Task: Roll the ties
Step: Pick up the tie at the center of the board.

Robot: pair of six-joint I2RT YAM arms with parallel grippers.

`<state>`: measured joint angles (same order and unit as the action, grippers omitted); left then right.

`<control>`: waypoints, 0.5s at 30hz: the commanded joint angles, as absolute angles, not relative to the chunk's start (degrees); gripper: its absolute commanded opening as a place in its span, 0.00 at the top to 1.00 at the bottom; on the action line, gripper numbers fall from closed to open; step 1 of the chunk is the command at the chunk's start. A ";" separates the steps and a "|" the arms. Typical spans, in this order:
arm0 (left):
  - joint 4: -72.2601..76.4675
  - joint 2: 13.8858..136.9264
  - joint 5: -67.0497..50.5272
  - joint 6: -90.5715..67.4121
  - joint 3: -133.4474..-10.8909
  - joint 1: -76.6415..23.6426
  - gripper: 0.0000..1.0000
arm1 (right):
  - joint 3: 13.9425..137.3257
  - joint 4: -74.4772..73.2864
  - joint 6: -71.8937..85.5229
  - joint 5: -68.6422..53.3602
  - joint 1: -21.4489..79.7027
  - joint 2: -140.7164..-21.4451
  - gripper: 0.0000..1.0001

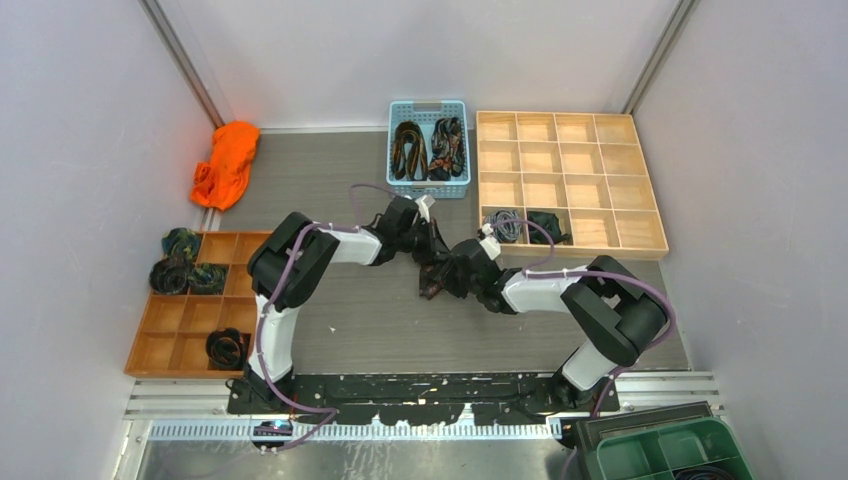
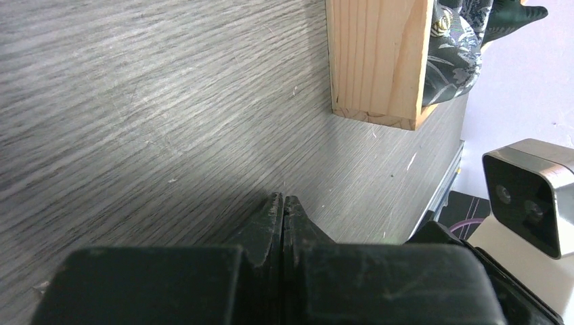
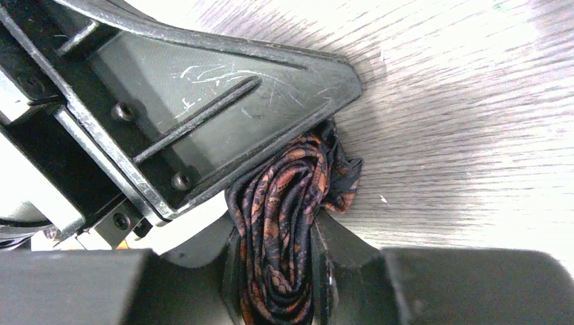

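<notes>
In the middle of the top view, the left gripper (image 1: 428, 250) and the right gripper (image 1: 455, 272) are meeting over the tie (image 1: 433, 286). In the left wrist view, the left jaws are pressing together, empty. In the right wrist view, low centre, the right jaws are pinching the tie narrowly, probably keeping its roll tight.

Arms (image 1: 300, 260): I see two.
Wooden trays: two, left tray (image 1: 160, 350) and right tray (image 1: 600, 170).
Blue basket (image 1: 428, 104): one.
Basket ties (image 1: 408, 150): two.
Coiled ties (image 1: 170, 275): I count four left, two right.
Loose tie (image 3: 284, 203): one.
Orange cloth (image 1: 225, 160): one.
Green bin (image 1: 660, 450): one.
</notes>
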<state>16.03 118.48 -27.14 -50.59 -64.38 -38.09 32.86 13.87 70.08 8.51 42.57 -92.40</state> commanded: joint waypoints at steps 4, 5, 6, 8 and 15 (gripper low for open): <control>13.02 116.93 -32.51 -49.66 -61.19 -39.99 1.00 | 28.87 -10.82 62.12 13.45 41.75 -101.87 0.90; 13.09 116.84 -32.32 -49.61 -61.10 -39.99 1.00 | 28.91 -10.91 61.85 13.49 41.81 -101.75 0.95; 12.97 116.61 -31.99 -49.65 -61.12 -40.00 1.00 | 28.92 -10.92 61.65 13.45 41.83 -101.60 0.98; 12.57 115.79 -31.17 -49.66 -61.43 -39.78 1.00 | 28.92 -11.22 61.27 13.65 41.88 -101.16 0.99; -4.18 104.14 -17.02 -46.01 -67.70 -36.65 1.00 | 31.45 -20.46 60.32 21.38 46.19 -93.79 0.99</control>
<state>10.28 113.84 -23.90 -49.63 -63.55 -37.76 34.61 10.72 66.28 10.48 43.97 -91.79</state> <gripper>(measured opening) 0.004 0.357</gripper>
